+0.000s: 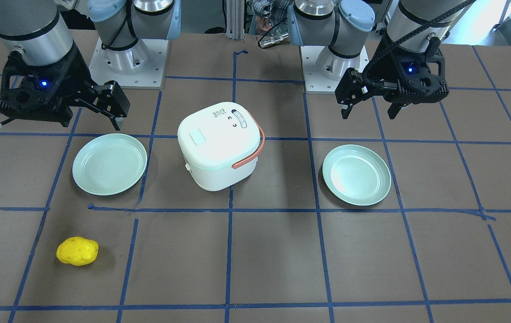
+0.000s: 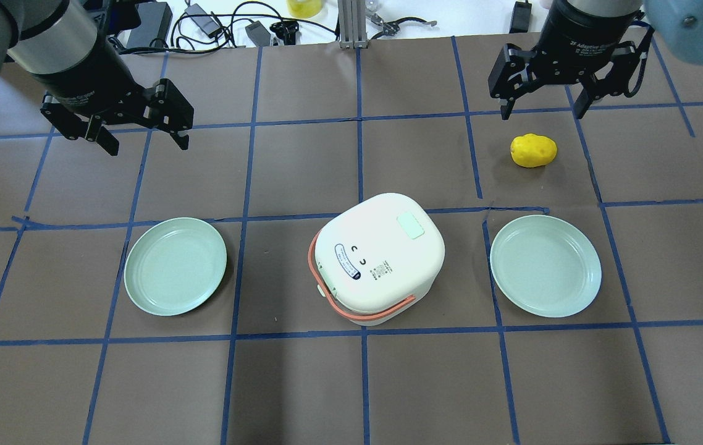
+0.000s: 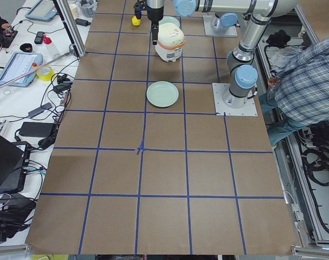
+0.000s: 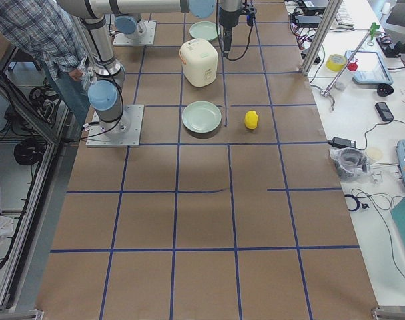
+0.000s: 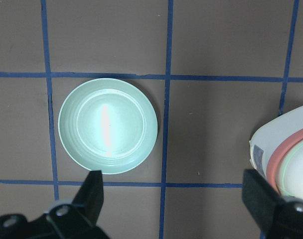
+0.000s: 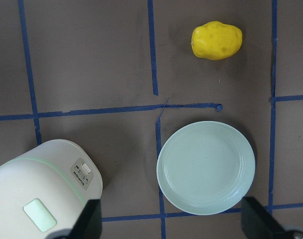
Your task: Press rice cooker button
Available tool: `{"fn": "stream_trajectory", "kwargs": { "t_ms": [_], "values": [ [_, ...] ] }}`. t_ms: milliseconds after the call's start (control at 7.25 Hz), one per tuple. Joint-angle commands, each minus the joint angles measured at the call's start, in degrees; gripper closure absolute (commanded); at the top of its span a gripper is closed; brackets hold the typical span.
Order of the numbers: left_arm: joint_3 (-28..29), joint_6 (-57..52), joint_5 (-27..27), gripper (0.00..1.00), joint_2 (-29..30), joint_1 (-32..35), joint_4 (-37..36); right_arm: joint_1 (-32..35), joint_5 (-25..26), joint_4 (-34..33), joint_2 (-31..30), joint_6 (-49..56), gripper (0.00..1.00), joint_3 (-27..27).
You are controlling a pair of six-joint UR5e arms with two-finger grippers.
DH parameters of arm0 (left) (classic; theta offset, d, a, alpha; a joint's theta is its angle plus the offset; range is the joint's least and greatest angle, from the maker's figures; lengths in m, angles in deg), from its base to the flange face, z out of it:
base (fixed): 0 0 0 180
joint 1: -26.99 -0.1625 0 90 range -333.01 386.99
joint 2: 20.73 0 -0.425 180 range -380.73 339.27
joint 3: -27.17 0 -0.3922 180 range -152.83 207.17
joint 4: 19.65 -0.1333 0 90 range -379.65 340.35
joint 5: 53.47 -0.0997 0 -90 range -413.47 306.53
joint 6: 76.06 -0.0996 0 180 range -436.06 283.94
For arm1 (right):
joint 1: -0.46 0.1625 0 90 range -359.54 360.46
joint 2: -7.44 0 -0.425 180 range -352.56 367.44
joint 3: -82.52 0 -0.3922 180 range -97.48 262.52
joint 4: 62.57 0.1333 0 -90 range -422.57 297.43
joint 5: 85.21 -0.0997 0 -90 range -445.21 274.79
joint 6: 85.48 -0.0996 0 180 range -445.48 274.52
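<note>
The rice cooker (image 2: 379, 256) sits lid shut in the middle of the counter (image 2: 302, 383). The left end effector (image 2: 146, 146) and right end effector (image 2: 542, 114) hang wide open and empty, well apart from the cooker on either side. Likely best: close the right one's fingers, centre over the lid's pale green button (image 2: 410, 225), and press straight down gently.

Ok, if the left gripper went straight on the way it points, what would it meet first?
Probably bare table: the open left gripper points straight down, its midline falling just beside the plate, clear of the cooker. Depth is unclear, so it might clip the plate's rim.
</note>
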Motion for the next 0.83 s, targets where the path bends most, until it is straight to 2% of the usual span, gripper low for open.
{"fn": "stream_trajectory", "kwargs": {
  "t_ms": [0, 138, 414, 552, 690],
  "values": [
    [0.00, -0.06, 0.00, 0.00, 0.00, 0.00, 0.00, 0.23, -0.31, -0.91, -0.42, 0.04, 0.07, 0.14],
    [0.00, 0.02, 0.00, 0.00, 0.00, 0.00, 0.00, 0.32, -2.05, -0.74, -0.69, 0.04, 0.22, 0.05],
    [0.00, -0.06, 0.00, 0.00, 0.00, 0.00, 0.00, 0.93, -3.73, -0.30, -0.78, 0.04, 0.73, -0.13],
    [-0.09, -0.06, 0.00, 0.00, 0.00, 0.00, 0.00, 1.72, -5.92, -0.30, -0.69, -0.05, 0.91, -0.48],
    [0.00, -0.06, 0.00, 0.00, 0.00, 0.00, 0.00, 3.20, -6.11, -0.21, -0.60, -1.71, 1.00, -1.09]
  ]
}}
